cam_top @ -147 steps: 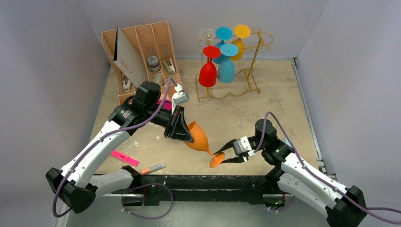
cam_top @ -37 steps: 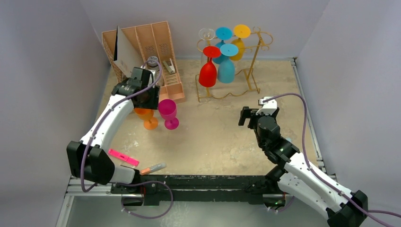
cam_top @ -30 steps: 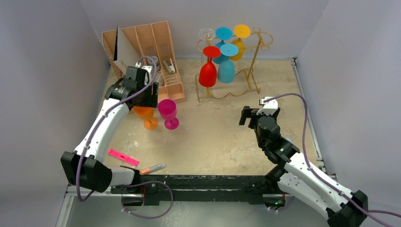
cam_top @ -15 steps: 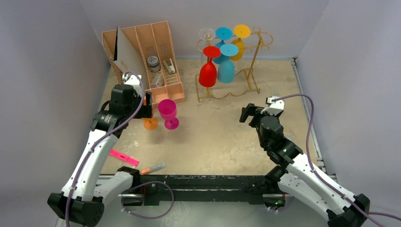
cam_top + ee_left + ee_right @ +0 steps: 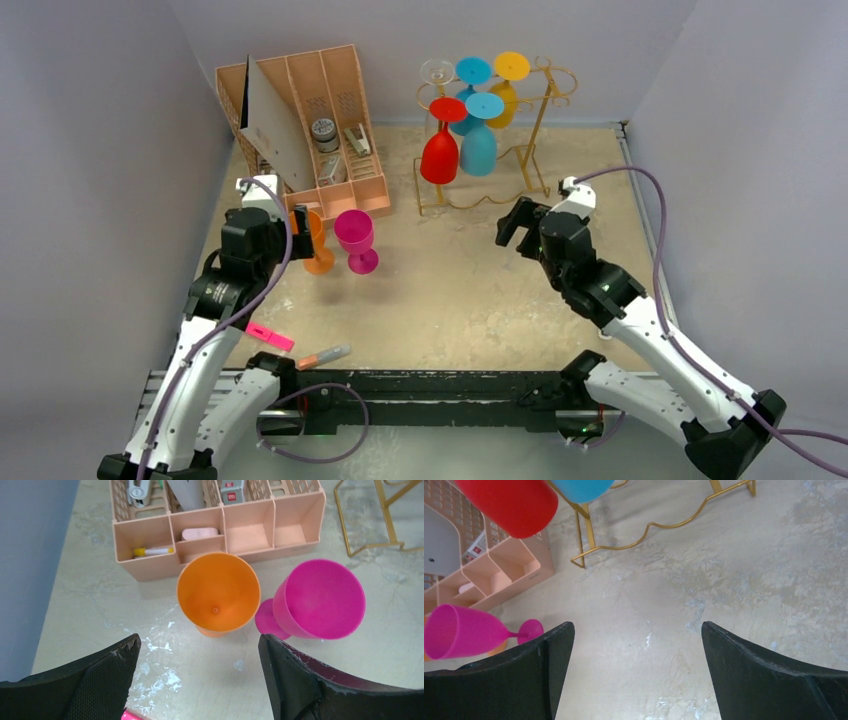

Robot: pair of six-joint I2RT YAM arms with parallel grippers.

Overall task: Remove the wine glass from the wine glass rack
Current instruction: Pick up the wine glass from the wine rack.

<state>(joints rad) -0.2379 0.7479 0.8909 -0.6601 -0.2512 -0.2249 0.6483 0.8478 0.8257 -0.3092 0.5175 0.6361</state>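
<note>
The gold wire wine glass rack point(image 5: 538, 128) stands at the back of the table. Red point(image 5: 440, 155), blue point(image 5: 479, 148) and yellow point(image 5: 505, 100) wine glasses hang upside down from it, among others. An orange wine glass point(image 5: 315, 240) and a magenta one point(image 5: 354, 235) stand upright on the table, touching neither gripper. My left gripper point(image 5: 298, 222) is open just left of the orange glass point(image 5: 218, 592) and holds nothing point(image 5: 198, 640). My right gripper point(image 5: 512, 225) is open and empty point(image 5: 638, 625), in front of the rack's wavy base point(image 5: 644, 532) and to the right of the red glass point(image 5: 509, 502).
A tan slotted organiser point(image 5: 320, 110) holding small items stands at the back left, right behind the two standing glasses. A pink marker point(image 5: 264, 334) and an orange-grey pen point(image 5: 323, 355) lie near the front edge. Grey walls close in the table's sides.
The orange glass, carried earlier, now stands beside the magenta one. My left gripper has opened off it and is now just left of it. My right gripper has moved toward the rack.
</note>
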